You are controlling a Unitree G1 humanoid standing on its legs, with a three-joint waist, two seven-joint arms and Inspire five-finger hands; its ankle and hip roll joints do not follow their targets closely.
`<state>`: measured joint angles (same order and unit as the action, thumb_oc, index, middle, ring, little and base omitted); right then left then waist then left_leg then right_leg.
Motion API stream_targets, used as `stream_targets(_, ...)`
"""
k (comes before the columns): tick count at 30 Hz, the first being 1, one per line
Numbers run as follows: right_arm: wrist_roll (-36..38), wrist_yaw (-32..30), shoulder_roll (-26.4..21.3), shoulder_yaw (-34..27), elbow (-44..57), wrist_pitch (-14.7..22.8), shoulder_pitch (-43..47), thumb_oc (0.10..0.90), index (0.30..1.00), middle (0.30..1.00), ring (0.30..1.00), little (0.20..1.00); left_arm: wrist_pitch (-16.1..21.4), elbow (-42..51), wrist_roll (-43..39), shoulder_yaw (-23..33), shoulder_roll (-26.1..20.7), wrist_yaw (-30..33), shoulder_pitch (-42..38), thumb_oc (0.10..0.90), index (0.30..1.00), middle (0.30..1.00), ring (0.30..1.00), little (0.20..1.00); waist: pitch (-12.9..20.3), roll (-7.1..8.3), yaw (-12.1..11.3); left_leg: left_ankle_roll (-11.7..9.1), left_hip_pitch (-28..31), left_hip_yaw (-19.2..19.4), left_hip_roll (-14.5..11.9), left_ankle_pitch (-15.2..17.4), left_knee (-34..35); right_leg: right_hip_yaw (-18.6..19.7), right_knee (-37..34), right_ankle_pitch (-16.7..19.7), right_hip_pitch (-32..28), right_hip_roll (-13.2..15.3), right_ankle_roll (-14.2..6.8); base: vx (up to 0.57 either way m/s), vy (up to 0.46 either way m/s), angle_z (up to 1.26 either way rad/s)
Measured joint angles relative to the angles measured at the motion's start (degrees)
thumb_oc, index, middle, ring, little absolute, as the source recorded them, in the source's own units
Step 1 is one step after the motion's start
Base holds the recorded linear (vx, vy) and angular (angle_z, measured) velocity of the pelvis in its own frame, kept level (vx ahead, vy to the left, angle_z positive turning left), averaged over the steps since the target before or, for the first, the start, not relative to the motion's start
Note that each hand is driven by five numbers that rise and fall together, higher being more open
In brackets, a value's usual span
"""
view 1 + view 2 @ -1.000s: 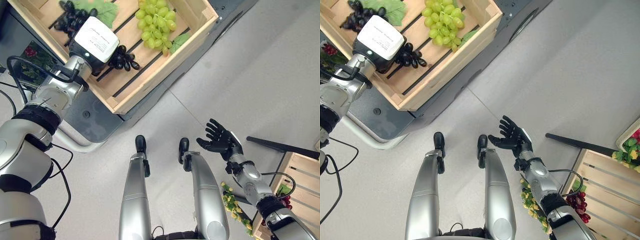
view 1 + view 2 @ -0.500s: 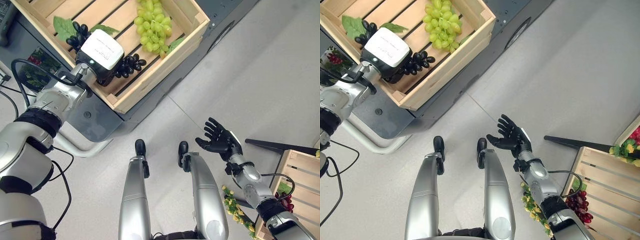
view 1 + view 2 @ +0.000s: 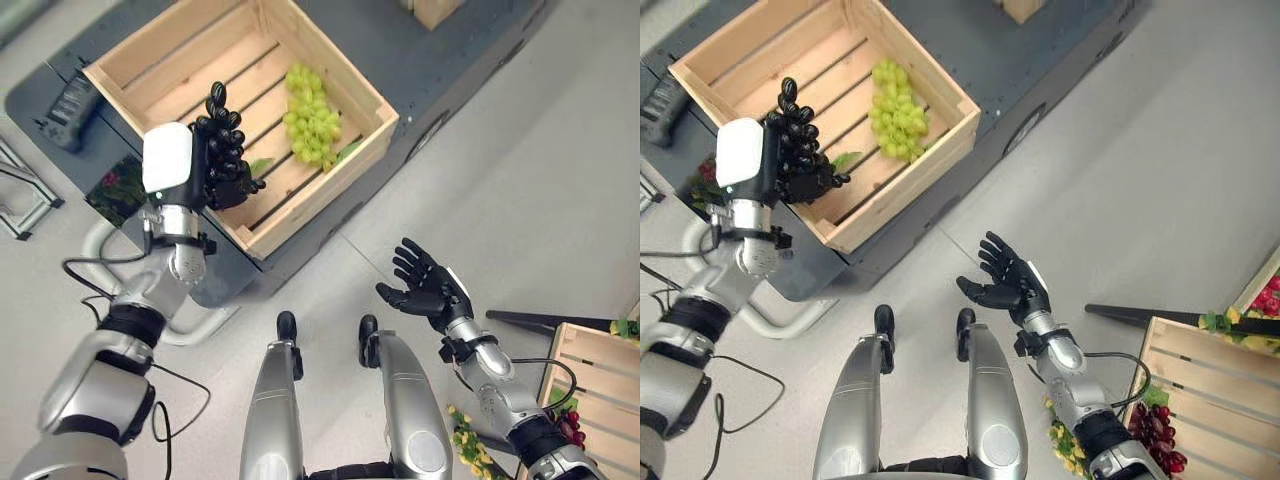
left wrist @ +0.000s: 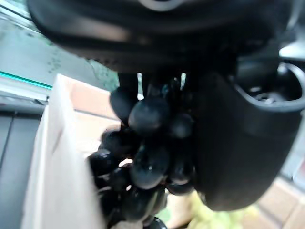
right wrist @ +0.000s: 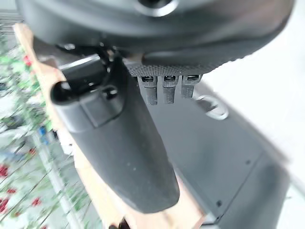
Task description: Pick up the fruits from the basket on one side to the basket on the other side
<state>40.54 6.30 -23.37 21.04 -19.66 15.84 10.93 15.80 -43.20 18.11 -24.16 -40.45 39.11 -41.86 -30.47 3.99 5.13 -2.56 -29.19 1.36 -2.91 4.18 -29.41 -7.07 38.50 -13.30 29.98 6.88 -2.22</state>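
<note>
Black grapes (image 3: 228, 135) in left hand (image 3: 205, 165) (lifted)

A lab-like test space: bare grey floor (image 3: 520, 150), wooden crate (image 3: 240, 120) set on a dark platform (image 3: 450, 60).

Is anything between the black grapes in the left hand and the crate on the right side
Yes, the open right hand. The left hand holds the black grapes above the wooden crate; open floor leads to the other crate.

Several wooden crates (image 3: 330, 190) (image 3: 1200, 400), one green grape bunch (image 3: 312, 120), one black bunch (image 3: 226, 140).
</note>
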Motion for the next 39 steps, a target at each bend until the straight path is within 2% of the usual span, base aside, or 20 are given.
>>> stream_targets(5, -2.38, -0.23, 0.66, -0.07, 4.02, -0.04, 1.07, 0.8, 0.9, 0.9, 0.9, 0.9, 0.37, 4.93, -1.18, 1.46, 0.05, 1.63, 3.11, 0.4, 0.3, 0.3, 0.3, 0.3, 0.03, -0.07, -1.0, -0.42, 5.79, 0.31, 0.15, -1.12, 4.41, -0.2, -3.02, 0.07, -5.1, 0.21, -0.06, 0.07, 0.004, 0.01)
stream_targets(9, -5.02, -0.8, 0.87, -0.07, 7.07, -0.09, 1.27, 0.8, 0.9, 0.9, 0.9, 0.9, 2.49, 8.9, -5.8, 3.86, 0.26, 2.03, 5.55, 0.4, 0.3, 0.3, 0.3, 0.3, 0.17, -0.4, -1.53, -0.45, 11.15, 0.29, 0.22, -1.96, 8.2, -1.0, -5.93, 0.11, -10.09, 0.33, -0.14, 0.09, -0.001, 0.04)
stream_targets(12, -7.74, -1.15, 0.83, -0.16, 9.86, -0.28, 1.89, 0.8, 0.9, 0.9, 0.9, 0.9, 4.43, 11.46, -9.76, 6.94, 1.9, 2.52, 6.29, 0.4, 0.3, 0.3, 0.3, 0.3, 0.69, -0.97, -1.96, -0.5, 15.42, 0.38, 0.28, -2.31, 11.29, -1.18, -8.27, 0.11, -13.92, 0.29, -0.26, 0.11, -0.009, 0.0)
stream_targets(15, -11.11, -1.94, 1.01, -0.23, 11.34, -0.71, 3.13, 0.8, 0.9, 0.9, 0.9, 0.9, 4.52, 16.18, -12.87, 9.9, 4.39, 1.67, 7.83, 0.4, 0.3, 0.3, 0.3, 0.3, 0.86, -1.64, -2.84, -0.38, 20.86, 0.69, 0.36, -3.02, 14.96, -1.2, -10.61, 0.3, -18.78, 0.24, -0.58, 0.1, -0.01, -0.04)
stream_targets(17, -11.37, -2.19, 0.56, -0.34, 12.4, -0.77, 2.91, 0.8, 0.9, 0.9, 0.9, 0.9, 4.77, 18.54, -13.5, 9.94, 4.78, 0.92, 9.58, 0.4, 0.3, 0.3, 0.3, 0.3, 3.46, -2.31, -2.93, -0.38, 22.28, 0.76, 0.33, -3.01, 16.78, -1.22, -12.44, 0.23, -19.97, 0.21, -0.68, 0.13, -0.029, -0.03)
stream_targets(20, -11.34, -0.9, -2.53, -0.68, 15.78, -1.78, 2.89, 0.8, 0.9, 0.9, 0.9, 0.9, 4.68, 21.78, -14.55, 10.09, 4.84, -2.8, 11.1, 0.4, 0.3, 0.3, 0.3, 0.3, 5.19, -3.91, -3.04, -0.14, 26.88, 0.94, 0.11, -4.44, 21.67, -1.36, -15.98, 0.8, -23.92, -0.15, -1.37, 0.12, -0.059, 0.0)
stream_targets(23, -10.89, 1.44, -4.9, -0.89, 16.28, -2.08, 2.33, 0.8, 0.9, 0.9, 0.9, 0.9, 4.69, 23.99, -14.71, 10.07, 5.41, -6.75, 13.55, 0.4, 0.3, 0.3, 0.3, 0.3, 10.26, -5.09, -2.96, -0.12, 28.77, 0.92, 0.13, -4.87, 24.95, -1.32, -19.11, 1.28, -25.87, -0.72, -1.8, 0.05, -0.072, -0.02)
stream_targets(27, -10.9, 2.76, -5.39, -0.97, 16.56, -2.43, 2.06, 0.8, 0.9, 0.9, 0.9, 0.9, 4.38, 24.54, -18.21, 9.51, 6.22, -12.03, 14.89, 0.4, 0.3, 0.3, 0.3, 0.3, 14.93, -5.36, -2.82, -0.14, 31.62, 0.89, -0.4, -5.15, 28.08, -1.53, -25.45, 2.94, -30.07, -1.81, -2.18, 0.02, -0.091, -0.02)
stream_targets(31, -10.89, 4.08, -5.67, -0.98, 18.02, -4.33, 3.43, 0.8, 0.9, 0.9, 0.9, 0.9, 3.48, 25.21, -20.88, 8.85, 6.13, -17.6, 14.9, 0.4, 0.3, 0.3, 0.3, 0.3, 15.92, -5.47, -2.97, 0.07, 34.49, 1.12, -0.83, -5.31, 30.61, -1.69, -32.84, 5.94, -35.12, -2.5, -2.75, 0.01, -0.07, -0.02)
stream_targets(36, -10.32, 4.57, -5.62, -0.78, 18.64, -10.08, 7.01, 0.8, 0.9, 0.9, 0.9, 0.9, 3.23, 25.26, -23.64, 7.85, 6.09, -23.33, 14.76, 0.4, 0.3, 0.3, 0.3, 0.3, 16.88, -5.45, -3.0, 0.87, 35.41, 1.07, -0.08, -6.46, 33.73, -2.18, -40.77, 9.7, -38.42, -2.43, -3.4, -0.01, -0.051, 0.03)
stream_targets(39, -8.9, 4.66, -5.54, -0.46, 18.65, -12.9, 7.23, 0.8, 0.9, 0.9, 0.9, 0.9, 3.23, 25.26, -24.23, 5.94, 6.08, -26.44, 14.74, 0.4, 0.3, 0.3, 0.3, 0.3, 16.94, -5.35, -3.18, 1.02, 36.01, 0.9, 0.34, -6.57, 34.39, -2.73, -42.38, 10.27, -39.7, -2.13, -3.75, 0.02, -0.032, 0.07)
